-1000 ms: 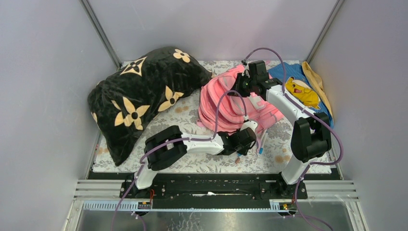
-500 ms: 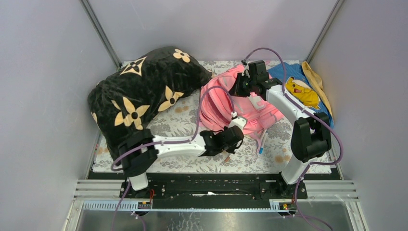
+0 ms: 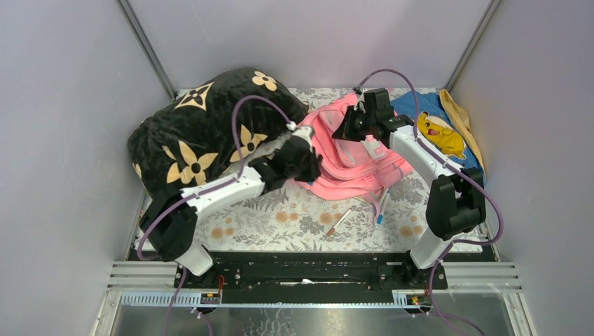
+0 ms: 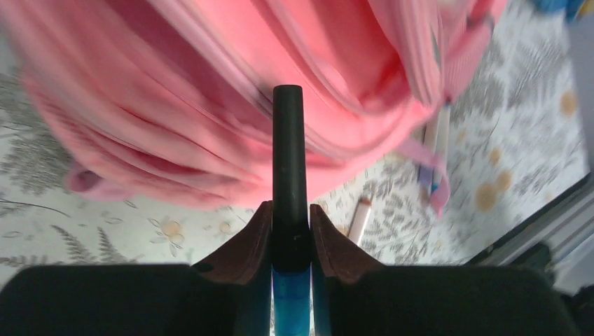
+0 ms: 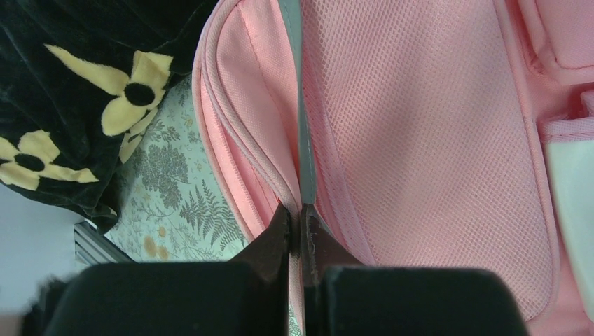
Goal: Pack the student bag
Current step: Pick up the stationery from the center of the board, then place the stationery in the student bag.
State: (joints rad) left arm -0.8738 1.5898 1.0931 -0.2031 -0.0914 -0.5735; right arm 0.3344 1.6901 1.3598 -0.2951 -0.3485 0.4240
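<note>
The student bag (image 3: 354, 164) is pink and lies at the back middle of the flowered table cover; it also fills the right wrist view (image 5: 420, 126) and the top of the left wrist view (image 4: 210, 105). My left gripper (image 3: 302, 158) hovers at the bag's left edge. In its wrist view the gripper (image 4: 288, 210) is shut on a marker (image 4: 288, 147) with a black cap and blue barrel that points at the bag. My right gripper (image 3: 350, 130) is at the bag's far top, and in its wrist view it (image 5: 300, 211) is shut on the bag's seamed rim.
A black pillow with tan flowers (image 3: 203, 140) fills the back left. A blue cloth with a yellow cartoon figure (image 3: 438, 131) and a tan cloth (image 3: 464, 119) lie at the back right. Loose pens (image 3: 340, 222) (image 3: 380, 207) lie in front of the bag.
My left arm swung from the table's front, by the loose pens, up and left to the bag's left edge, its jaws closing on the marker. The bag's top shifted slightly under the right gripper.
</note>
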